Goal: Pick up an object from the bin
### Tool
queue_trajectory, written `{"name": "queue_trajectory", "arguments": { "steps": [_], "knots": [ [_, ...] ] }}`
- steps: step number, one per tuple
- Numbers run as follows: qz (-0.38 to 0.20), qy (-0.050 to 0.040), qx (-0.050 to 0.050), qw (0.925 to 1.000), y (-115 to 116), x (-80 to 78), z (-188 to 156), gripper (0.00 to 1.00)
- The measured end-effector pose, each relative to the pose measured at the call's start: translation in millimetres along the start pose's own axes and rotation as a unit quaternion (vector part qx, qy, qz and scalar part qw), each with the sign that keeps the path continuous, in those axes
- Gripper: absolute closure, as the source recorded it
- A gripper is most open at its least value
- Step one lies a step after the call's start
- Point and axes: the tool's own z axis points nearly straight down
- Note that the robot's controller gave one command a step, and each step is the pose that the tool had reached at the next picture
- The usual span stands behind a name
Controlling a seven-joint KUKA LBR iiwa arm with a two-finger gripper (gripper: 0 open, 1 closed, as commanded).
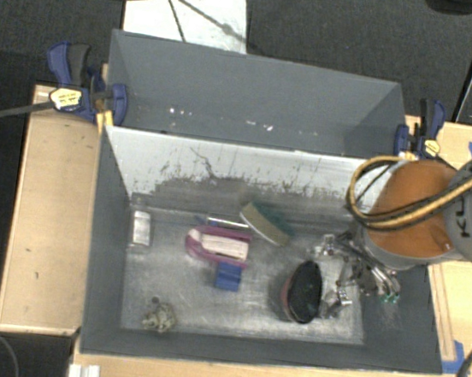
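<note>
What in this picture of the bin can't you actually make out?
1. Camera view: whether the gripper touches the black oval thing beside it; its metal parts blur together.
2. Camera view: the right rear corner of the bin, hidden by the arm's orange cover.
3. Camera view: what the small tan clump at front left is; too small.

Bin floor bare front centre; black oval object crowds right.
</note>
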Motion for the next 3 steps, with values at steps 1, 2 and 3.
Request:
{"name": "queue_trajectory", "arguments": {
  "steps": [1, 2, 3],
  "knots": [
    [-0.045, -0.0015, 0.001, 0.9990, 47, 6.4, -2, 0.00],
    [-0.046, -0.0053, 0.002, 0.9989, 45, 4.4, -3, 1.00],
    [-0.059, -0.0012, 0.000, 0.9982, 59, 19.0, -170, 1.00]
  ]
}}
